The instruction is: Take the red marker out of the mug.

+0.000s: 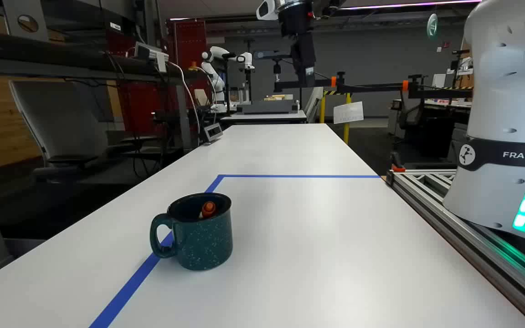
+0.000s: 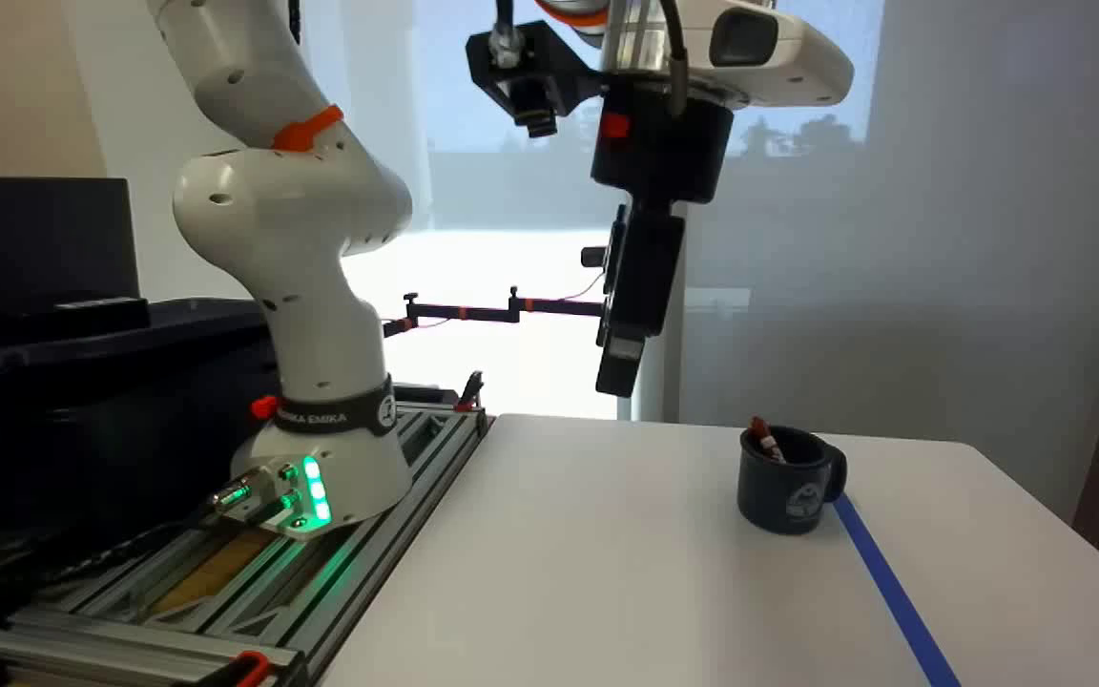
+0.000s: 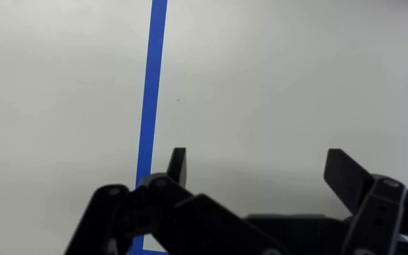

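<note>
The dark teal-green mug stands upright on the white table across a blue tape line, and it also shows in an exterior view. Its loop handle points away from the robot base. The red marker leans inside the mug. Its red end sticks up a little above the rim in an exterior view, and its lower part is hidden. My gripper hangs high above the table, apart from the mug, on the robot-base side. In the wrist view the gripper is open and empty. The mug and marker are out of the wrist view.
The white table carries blue tape lines. The robot base stands on a metal rail frame along one table edge. A small grey device sits at another edge. A dark shelf frame stands beside the table.
</note>
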You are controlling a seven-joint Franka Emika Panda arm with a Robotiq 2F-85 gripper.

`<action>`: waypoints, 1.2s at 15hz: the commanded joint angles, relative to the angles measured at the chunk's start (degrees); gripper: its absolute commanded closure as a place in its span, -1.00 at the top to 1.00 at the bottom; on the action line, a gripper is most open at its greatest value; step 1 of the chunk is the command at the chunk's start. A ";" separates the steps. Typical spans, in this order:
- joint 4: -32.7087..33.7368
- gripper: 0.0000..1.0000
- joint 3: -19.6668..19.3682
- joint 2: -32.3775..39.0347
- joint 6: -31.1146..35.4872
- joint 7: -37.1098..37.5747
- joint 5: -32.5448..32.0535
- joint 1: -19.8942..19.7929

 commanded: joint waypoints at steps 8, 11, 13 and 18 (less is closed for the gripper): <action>0.10 1.00 0.32 0.08 -0.16 -0.10 0.16 -0.29; -0.86 1.00 1.25 4.22 3.50 7.48 2.49 -0.34; -1.52 1.00 1.81 7.38 4.84 12.63 5.18 -0.32; -0.53 1.00 3.66 15.04 2.75 23.28 14.58 0.10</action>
